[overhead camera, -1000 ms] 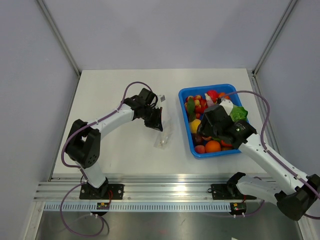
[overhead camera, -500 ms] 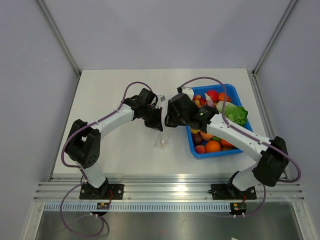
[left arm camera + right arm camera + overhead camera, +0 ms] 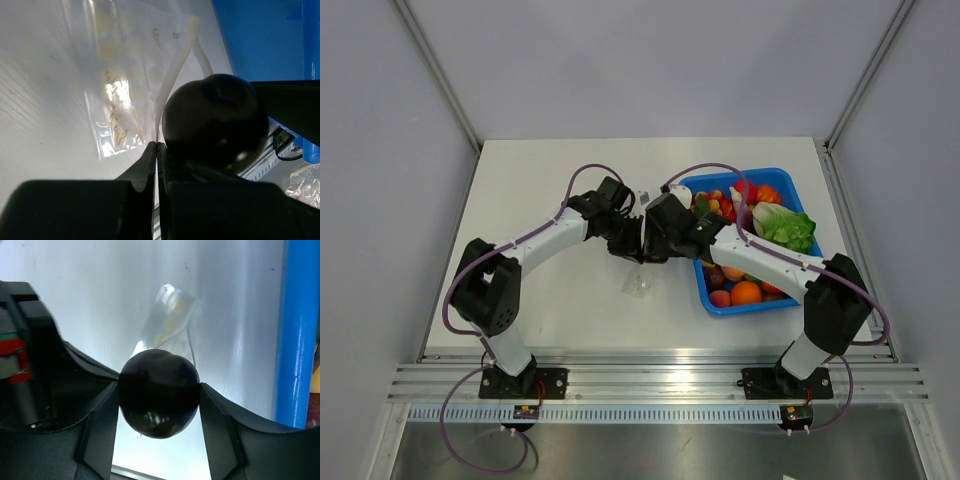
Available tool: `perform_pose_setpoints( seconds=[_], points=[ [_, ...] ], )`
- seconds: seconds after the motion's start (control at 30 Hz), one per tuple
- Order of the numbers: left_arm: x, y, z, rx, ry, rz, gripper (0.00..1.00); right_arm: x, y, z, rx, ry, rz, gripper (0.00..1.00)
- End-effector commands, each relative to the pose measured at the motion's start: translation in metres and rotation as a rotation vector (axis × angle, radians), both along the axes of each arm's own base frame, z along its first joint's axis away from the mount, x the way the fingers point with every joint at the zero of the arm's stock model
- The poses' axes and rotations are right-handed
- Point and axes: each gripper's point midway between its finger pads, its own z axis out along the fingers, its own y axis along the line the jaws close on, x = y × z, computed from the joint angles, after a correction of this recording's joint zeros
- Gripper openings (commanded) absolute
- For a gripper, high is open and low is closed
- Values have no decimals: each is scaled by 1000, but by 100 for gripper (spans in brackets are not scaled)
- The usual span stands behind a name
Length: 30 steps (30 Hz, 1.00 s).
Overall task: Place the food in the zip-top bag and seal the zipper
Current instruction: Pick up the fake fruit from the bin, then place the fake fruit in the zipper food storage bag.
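Currently, the right end effector [image 3: 159, 386] is clamped on the food [image 3: 159, 395], with the dark round fruit seated between both fingers. The left end effector [image 3: 157, 150] is pinched narrow on one edge film of the zip-top bag [image 3: 122, 85]. The rest of the pouch extends beyond its fingertips over the worktop [image 3: 540, 180]. The food sits just beside the left fingertips, against the held film. The blue tray [image 3: 298, 330] lies right of the right end effector. Whether the food is inside the bag mouth cannot be determined.
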Motion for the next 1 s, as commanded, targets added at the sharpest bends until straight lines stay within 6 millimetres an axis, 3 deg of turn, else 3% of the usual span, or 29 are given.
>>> perform_pose_setpoints(
  seconds=[0.0,0.4,0.5,0.57,0.97],
  points=[
    [10,-11,18,-43,-56,-21,0,3,10,-6,34,-12,-8,37],
    [9,-15,20,-82,-45,-31,0,-1,-1,-41,-52,49,-41,38],
    [8,-15,24,-104,-41,-28,0,-2,-2,-45,-63,58,-41,52],
    [9,-15,25,-101,-48,-29,0,-1,-1,-41,-53,52,-41,65],
    [7,-14,20,-99,-35,-27,0,-3,12,-11,59,28,-21,80]
  ],
)
